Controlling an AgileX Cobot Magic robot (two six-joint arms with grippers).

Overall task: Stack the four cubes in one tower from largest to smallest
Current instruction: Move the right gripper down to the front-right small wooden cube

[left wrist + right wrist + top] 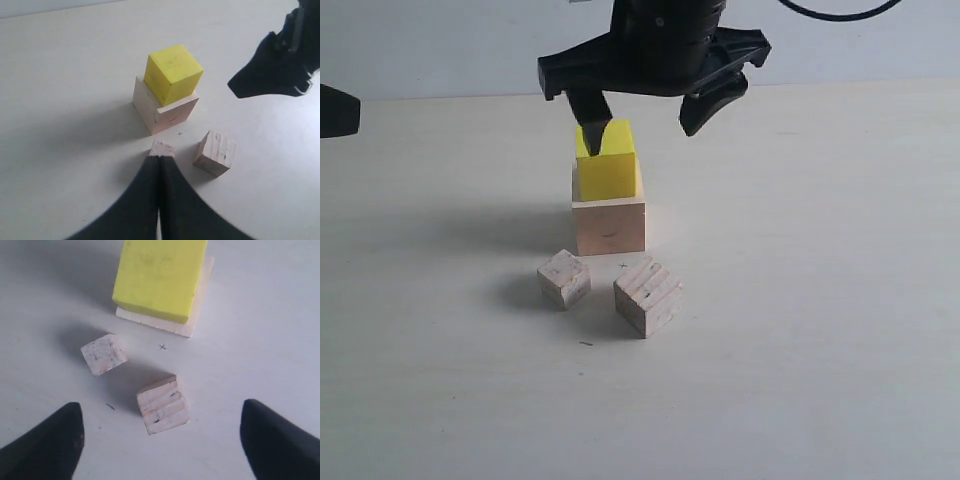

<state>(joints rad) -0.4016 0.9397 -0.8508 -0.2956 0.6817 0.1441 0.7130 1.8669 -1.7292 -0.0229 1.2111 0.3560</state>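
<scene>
The bright yellow cube (607, 170) rests on the large pale wooden cube (610, 228), turned a little askew on it (173, 72). On the table in front of them lie the smallest wooden cube (564, 278) and, to its right, the grained wooden cube (648, 295). My right gripper (645, 125) hangs open above the stack, one finger (595, 125) crossing the yellow cube's top in this view. In the right wrist view nothing sits between its fingers, and the grained cube (163, 405) lies below. My left gripper (160, 156) is shut and empty, its tips hiding part of the smallest cube (163, 148).
A dark part of the left arm (335, 110) shows at the left edge of the exterior view. The pale table (820, 300) stretches bare to the right and front. A small pen mark (162, 346) lies between the stack and the loose cubes.
</scene>
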